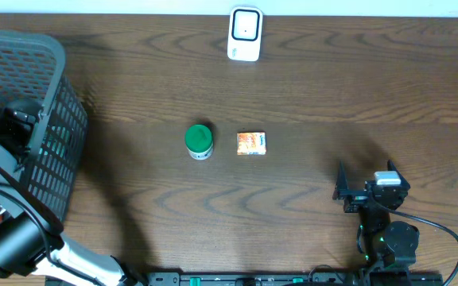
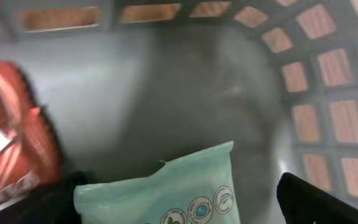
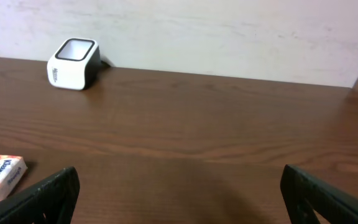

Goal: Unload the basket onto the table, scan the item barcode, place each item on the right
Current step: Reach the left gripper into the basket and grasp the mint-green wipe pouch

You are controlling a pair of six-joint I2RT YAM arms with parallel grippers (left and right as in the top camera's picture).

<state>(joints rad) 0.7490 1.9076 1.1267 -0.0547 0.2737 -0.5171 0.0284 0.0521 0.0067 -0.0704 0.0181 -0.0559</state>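
1. Your left hand [image 2: 188, 204] is down inside the basket [image 1: 48, 70], which stands at the left edge of the bench [image 1: 332, 95].
2. Its fingers [image 2: 325, 200] are spread wide and pinch nothing.
3. A pale green pouch [image 2: 166, 186] lies on the basket floor, its top edge between those fingers. You cannot tell whether either finger touches it.
4. A red packet [image 2: 11, 130] lies just left of the pouch in the left wrist view, blurred, with its print unreadable.
5. No barcode shows on the pouch from here, only a row of small round marks.
6. Your right hand [image 3: 182, 198] is raised over the bench at the near right, well apart from everything, its fingers spread and empty.
7. The white scanner [image 1: 244, 33] stands at the far edge of the bench, near the middle.
8. A jar [image 1: 199, 141] with a green lid stands upright mid-bench.
9. An orange box [image 1: 251, 143] lies flat just to the jar's right, a gap between them.
10. In the right wrist view the box's corner shows at the lower left and the scanner at the upper left.
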